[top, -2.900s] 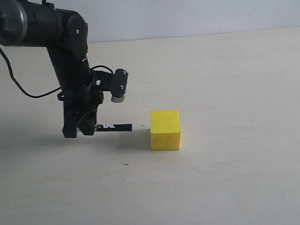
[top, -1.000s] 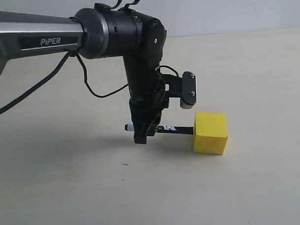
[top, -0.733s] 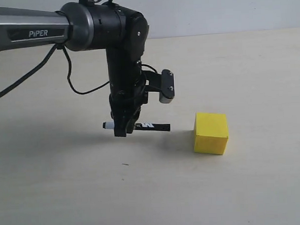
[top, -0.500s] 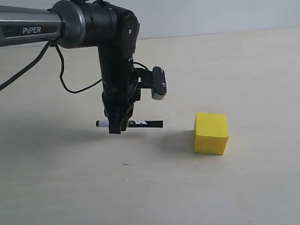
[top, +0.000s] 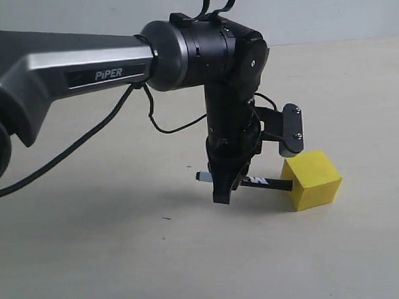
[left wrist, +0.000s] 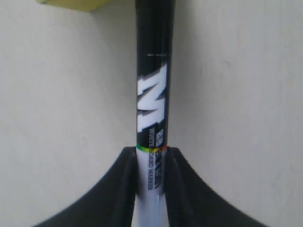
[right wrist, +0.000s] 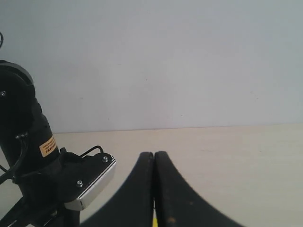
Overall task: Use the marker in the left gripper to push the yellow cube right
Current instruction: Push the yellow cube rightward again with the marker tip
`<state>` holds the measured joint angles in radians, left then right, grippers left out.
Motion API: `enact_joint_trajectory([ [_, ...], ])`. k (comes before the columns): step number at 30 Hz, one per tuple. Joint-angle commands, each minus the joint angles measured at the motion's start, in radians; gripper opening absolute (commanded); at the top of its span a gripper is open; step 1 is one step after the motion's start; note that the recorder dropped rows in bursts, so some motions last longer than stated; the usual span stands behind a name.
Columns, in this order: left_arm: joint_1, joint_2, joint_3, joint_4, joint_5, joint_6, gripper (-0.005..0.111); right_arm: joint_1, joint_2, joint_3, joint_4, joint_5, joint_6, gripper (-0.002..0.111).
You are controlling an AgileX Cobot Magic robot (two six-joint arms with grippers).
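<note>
the left gripper (top: 224, 190) is clamped narrow on the marker (top: 267, 182) by its white barrel, holding it level just above the table (top: 124, 257). the marker's black end touches the left face of the yellow cube (top: 313, 178), which sits on the table just right of the claw. the right gripper (right wrist: 154, 184) has its fingers pressed together.

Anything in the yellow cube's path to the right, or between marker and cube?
Nothing visible. In the exterior view the table right of the yellow cube is bare to the frame edge. The marker, held in the left gripper, reaches the cube's left side with nothing between them.
</note>
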<state>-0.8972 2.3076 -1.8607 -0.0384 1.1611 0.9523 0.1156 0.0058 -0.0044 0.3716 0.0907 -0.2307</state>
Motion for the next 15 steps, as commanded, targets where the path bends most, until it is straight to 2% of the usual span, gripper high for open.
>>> enact_joint_trajectory([
  [1,0.022,0.020,-0.014,0.000,0.060,-0.024,0.000,0.001,-0.006,0.004,-0.005,-0.003,-0.003,0.000],
  [9,0.031,0.024,-0.012,0.003,0.060,-0.117,0.000,0.001,-0.006,0.004,-0.005,-0.003,-0.003,0.000],
  [12,0.031,0.024,-0.012,0.006,0.060,-0.226,0.000,0.001,-0.006,0.004,-0.005,-0.003,-0.003,0.000],
  [15,0.027,0.024,-0.012,0.006,0.060,-0.254,0.000,0.001,-0.006,0.004,-0.005,-0.003,-0.003,0.000],
])
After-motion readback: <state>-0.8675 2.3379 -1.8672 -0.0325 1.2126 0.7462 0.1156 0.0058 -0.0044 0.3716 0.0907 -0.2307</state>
